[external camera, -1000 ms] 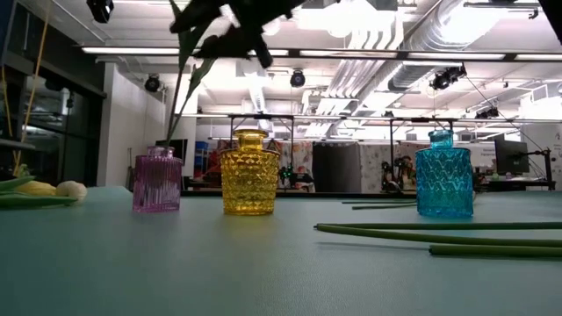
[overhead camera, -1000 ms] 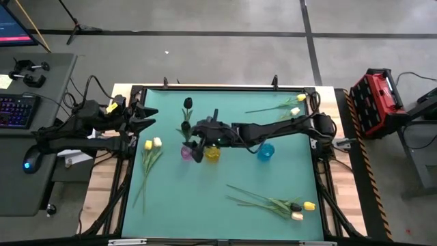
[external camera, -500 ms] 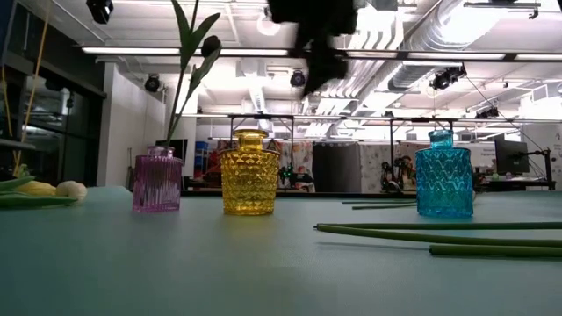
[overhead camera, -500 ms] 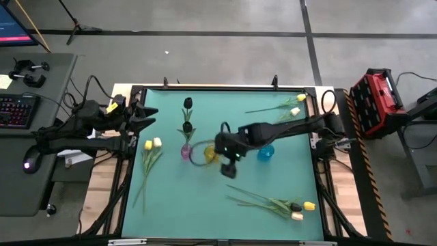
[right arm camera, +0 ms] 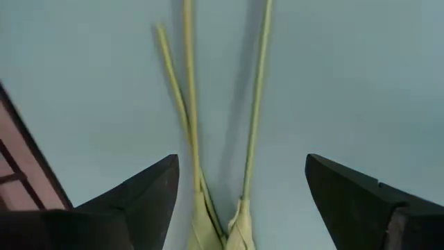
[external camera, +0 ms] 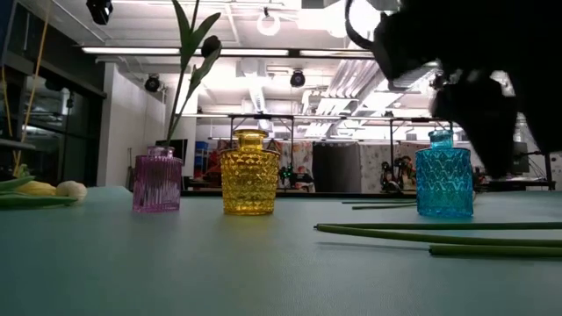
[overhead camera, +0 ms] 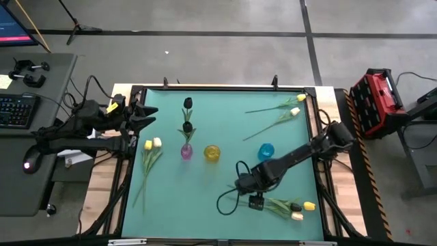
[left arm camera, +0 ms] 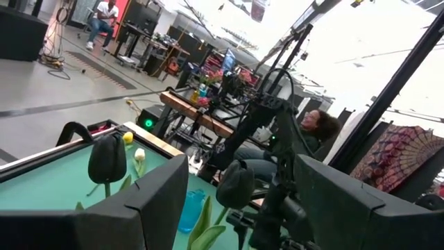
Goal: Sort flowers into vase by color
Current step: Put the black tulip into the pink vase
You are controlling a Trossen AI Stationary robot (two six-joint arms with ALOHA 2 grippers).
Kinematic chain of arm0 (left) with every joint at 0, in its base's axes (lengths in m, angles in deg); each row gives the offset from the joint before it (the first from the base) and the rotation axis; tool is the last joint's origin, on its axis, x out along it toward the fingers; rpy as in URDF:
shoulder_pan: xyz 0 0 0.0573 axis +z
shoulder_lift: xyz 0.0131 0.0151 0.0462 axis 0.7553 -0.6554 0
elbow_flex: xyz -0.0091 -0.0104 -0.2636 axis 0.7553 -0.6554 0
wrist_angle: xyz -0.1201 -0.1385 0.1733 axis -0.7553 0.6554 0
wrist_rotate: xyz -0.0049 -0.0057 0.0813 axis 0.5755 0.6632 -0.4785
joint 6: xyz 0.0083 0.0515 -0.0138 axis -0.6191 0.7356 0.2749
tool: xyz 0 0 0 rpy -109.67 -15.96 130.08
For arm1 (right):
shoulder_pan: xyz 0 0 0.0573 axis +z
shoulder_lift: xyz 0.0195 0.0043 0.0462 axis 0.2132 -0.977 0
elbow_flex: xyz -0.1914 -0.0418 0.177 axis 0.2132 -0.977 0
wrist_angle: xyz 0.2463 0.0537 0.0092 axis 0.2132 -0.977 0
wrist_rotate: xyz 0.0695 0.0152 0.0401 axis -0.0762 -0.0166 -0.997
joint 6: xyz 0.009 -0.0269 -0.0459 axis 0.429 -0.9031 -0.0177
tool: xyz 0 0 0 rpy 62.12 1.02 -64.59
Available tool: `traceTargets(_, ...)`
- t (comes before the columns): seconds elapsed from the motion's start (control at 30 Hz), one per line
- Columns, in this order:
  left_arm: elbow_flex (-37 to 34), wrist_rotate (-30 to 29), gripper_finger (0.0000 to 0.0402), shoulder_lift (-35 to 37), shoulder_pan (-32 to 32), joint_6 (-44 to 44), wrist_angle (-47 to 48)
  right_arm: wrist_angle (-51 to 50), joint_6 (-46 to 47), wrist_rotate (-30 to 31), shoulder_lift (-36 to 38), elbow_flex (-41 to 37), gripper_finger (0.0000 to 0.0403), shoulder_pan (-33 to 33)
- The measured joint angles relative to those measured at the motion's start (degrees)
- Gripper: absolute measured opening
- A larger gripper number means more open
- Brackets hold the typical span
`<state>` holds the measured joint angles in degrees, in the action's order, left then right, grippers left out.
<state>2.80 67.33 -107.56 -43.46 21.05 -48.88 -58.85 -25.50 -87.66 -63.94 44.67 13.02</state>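
Table (overhead camera: 205, 198): teal mat inside a dark frame; you have three vases in a row near its middle and flowers lying in three groups.
Right arm (overhead camera: 300, 154): reaches in from the right edge toward the front-centre of the table.
Left arm (overhead camera: 75, 133): parked off the left edge, clear of the mat.
Right gripper (overhead camera: 254, 199): hangs over the stem ends of the front-right bundle; in the right wrist view the fingers stand spread wide with three stems (right arm camera: 191, 118) lying on the mat between them, nothing grasped.
Left gripper (overhead camera: 140, 116): at the left edge near the back corner, fingers spread, holding nothing.
Front-right flowers (overhead camera: 290, 205): a bundle lying near the front-right corner, heads in black, yellow and cream toward the right edge, stems pointing to the centre.
Back-right flowers (overhead camera: 283, 109): two stems lying near the back-right corner, one yellow and one cream head toward that corner.
Left flowers (overhead camera: 151, 154): one yellow and one cream head, lying near the left edge, stems running toward the front.
Pink vase (overhead camera: 186, 152): leftmost of the row; two black tulips (overhead camera: 188, 104) stand in it, leaning toward the back edge.
Yellow vase (overhead camera: 212, 153): middle of the row, just beside the pink one; no flower seen in it.
Blue vase (overhead camera: 265, 151): rightmost of the row, apart from the other two; no flower seen in it.
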Motion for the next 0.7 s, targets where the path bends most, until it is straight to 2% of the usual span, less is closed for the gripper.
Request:
traceTargets(0.3, 0.00, -0.63, 0.0251, 0.00, 0.00, -0.02, 0.02, 0.78, 9.17, -0.27, 0.01, -8.05, 0.0267, 4.79)
traceTargets(0.43, 0.00, -0.65, 0.0251, 0.00, 0.00, -0.02, 0.02, 0.59, 10.68, 0.69, 0.00, -9.13, 0.0237, 5.60)
traceTargets(0.53, 0.00, -0.66, 0.0251, 0.00, 0.00, 0.02, 0.02, -0.63, 10.56, 0.71, 0.00, -9.15, 0.0181, 5.59)
traceTargets(0.67, 0.00, -0.68, 0.0251, 0.00, -0.01, -0.02, 0.00, -6.27, 5.71, 0.78, 0.24, -5.39, 0.0044, 5.59)
traceTargets(0.7, 0.00, -0.68, 0.0251, 0.00, -0.02, -0.31, -0.01, -8.31, 3.78, 0.97, 0.60, -3.81, 0.0023, 5.59)
